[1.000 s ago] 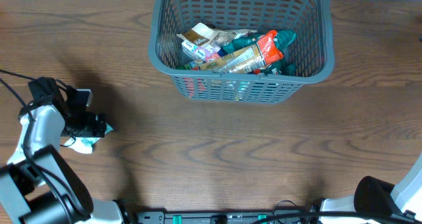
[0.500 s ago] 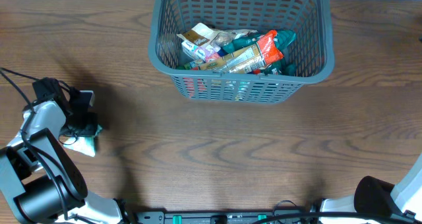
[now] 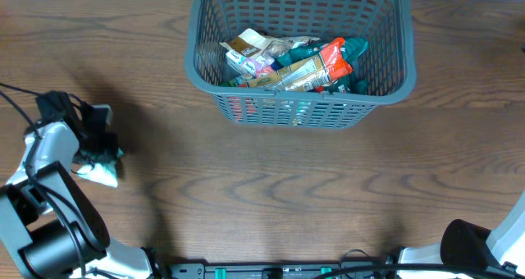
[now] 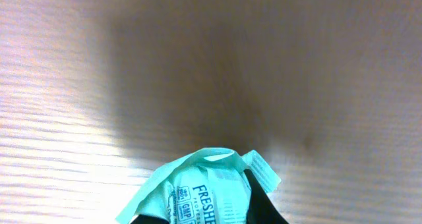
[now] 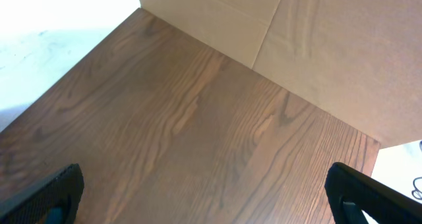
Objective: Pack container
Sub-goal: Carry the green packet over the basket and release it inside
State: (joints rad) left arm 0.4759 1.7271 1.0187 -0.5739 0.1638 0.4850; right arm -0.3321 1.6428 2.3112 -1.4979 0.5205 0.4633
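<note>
The container [image 3: 299,111], a dark grey slotted basket, stands at the back middle of the wooden table with several snack packets [image 3: 291,64] piled inside. Far to the left, my left gripper [image 3: 98,148] is shut on a mint-green and white snack packet [image 3: 102,173] that lies on the table. The left wrist view shows that packet [image 4: 198,178] crumpled between the dark fingers of my left gripper [image 4: 208,209], low over the wood. My right gripper [image 5: 211,204] is open wide, with only bare table between its fingers. It is far from the container.
A black cable [image 3: 12,94] runs from the left edge to the left arm. The right arm's dark base [image 3: 472,246] sits at the front right corner. In the right wrist view a cardboard panel [image 5: 316,46] stands behind the table's edge.
My left gripper has gone from open to shut on the mint-green packet and has shifted a little toward the back of the table with it. The right arm and the basket have not moved.
</note>
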